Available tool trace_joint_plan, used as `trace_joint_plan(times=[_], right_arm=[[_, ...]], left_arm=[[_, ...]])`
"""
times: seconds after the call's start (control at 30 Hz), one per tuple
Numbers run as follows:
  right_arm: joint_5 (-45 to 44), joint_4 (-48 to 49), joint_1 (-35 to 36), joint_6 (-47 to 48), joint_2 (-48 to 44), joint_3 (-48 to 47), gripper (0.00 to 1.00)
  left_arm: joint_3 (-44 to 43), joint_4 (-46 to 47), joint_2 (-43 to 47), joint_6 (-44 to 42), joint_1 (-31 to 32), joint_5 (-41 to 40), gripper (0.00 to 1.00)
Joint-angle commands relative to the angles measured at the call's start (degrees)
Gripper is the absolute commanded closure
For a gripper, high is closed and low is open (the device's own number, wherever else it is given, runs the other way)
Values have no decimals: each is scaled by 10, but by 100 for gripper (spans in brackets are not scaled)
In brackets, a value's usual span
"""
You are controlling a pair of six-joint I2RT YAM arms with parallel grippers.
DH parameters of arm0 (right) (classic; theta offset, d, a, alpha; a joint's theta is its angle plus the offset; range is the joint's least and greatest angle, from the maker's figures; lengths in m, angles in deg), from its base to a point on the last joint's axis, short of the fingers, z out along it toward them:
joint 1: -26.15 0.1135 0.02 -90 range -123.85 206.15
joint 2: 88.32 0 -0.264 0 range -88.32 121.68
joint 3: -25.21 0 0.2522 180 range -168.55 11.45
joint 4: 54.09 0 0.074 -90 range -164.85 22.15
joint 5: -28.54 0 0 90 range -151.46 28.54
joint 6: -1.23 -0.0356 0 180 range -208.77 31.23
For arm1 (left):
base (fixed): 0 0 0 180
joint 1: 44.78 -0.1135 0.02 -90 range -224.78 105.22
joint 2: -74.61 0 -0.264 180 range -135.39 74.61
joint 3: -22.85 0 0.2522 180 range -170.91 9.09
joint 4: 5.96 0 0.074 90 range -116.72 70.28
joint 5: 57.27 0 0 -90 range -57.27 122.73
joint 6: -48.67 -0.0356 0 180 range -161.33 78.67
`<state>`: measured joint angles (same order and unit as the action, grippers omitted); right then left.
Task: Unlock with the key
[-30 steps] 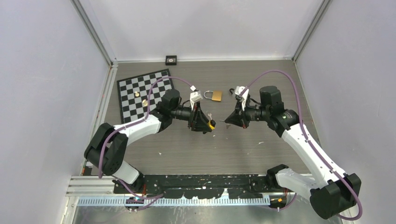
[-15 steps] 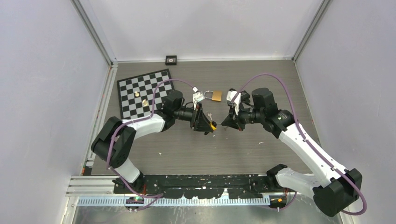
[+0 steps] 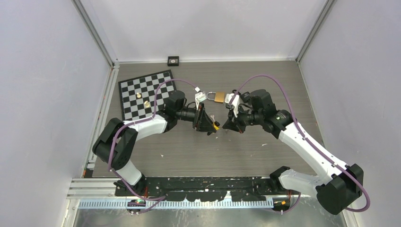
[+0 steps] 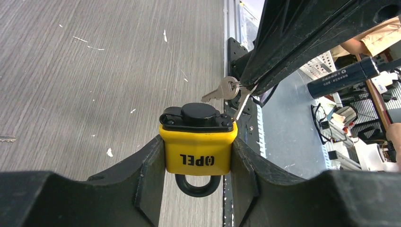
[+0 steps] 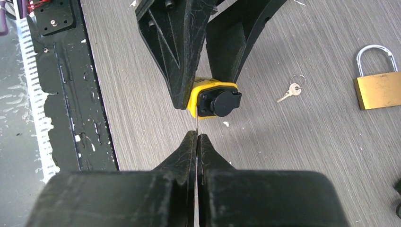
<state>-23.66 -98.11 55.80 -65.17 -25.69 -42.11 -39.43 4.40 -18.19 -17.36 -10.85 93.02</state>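
Observation:
My left gripper [image 3: 209,125] is shut on a yellow padlock [image 4: 197,151] marked OPEL, held above the table with its black shackle toward the wrist. A black cap [image 4: 201,112] covers its outer face. My right gripper [image 3: 227,126] faces it, shut on a thin silver key [image 4: 243,105] with a second key [image 4: 220,92] hanging from the same ring. The key's tip sits at the padlock's corner, beside the cap. In the right wrist view the gripper [image 5: 196,135] points at the padlock [image 5: 213,97], with the blade seen edge-on.
A brass padlock [image 3: 217,97] lies on the table behind the grippers, and a small loose key [image 5: 289,92] lies near it. A checkerboard [image 3: 146,94] with two brass pieces is at the back left. A small black square [image 3: 173,60] sits by the far wall.
My right gripper has moved left with the key, closing the gap to the yellow padlock. My left gripper has shifted slightly right and still holds the padlock.

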Motion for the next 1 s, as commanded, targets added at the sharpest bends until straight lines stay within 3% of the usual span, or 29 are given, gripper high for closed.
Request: trace_joint_plan(times=[0.0, 0.97], right_arm=[[-16, 26, 5, -10, 3, -20, 100], [-86, 63, 14, -33, 8, -5, 100]], left_arm=[[-23, 46, 8, 9, -1, 19, 100], [-18, 89, -3, 39, 0, 34, 100]])
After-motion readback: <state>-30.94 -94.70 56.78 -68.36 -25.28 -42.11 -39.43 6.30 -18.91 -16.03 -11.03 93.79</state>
